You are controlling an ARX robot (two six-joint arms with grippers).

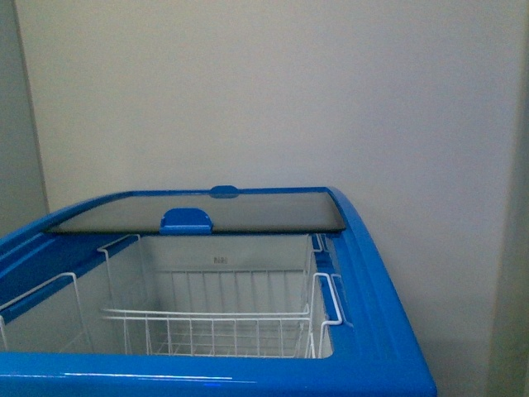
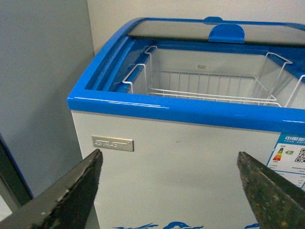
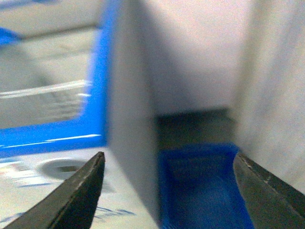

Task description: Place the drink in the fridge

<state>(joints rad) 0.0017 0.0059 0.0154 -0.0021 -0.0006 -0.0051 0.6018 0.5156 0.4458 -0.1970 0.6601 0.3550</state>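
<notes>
Fridge (image 1: 388,331), a white chest freezer with blue rim and glass lid (image 1: 198,213) slid back, stands directly ahead, while left gripper (image 2: 169,191) and right gripper (image 3: 167,191) gape empty; no drink is visible, so blurred right-wrist motion risks mis-grasping near the blue plastic crate (image 3: 205,191).

A plain off-white wall (image 1: 273,91) fills the back of the room, evenly and softly lit. A tall grey cabinet (image 2: 40,90) stands at the far left, its flat side bare. At the right edge another pale upright panel (image 1: 511,273) runs from top to bottom. Low down on the right, a blue plastic crate (image 3: 202,191) sits on a dark floor (image 3: 193,125), though that view is blurred.
</notes>
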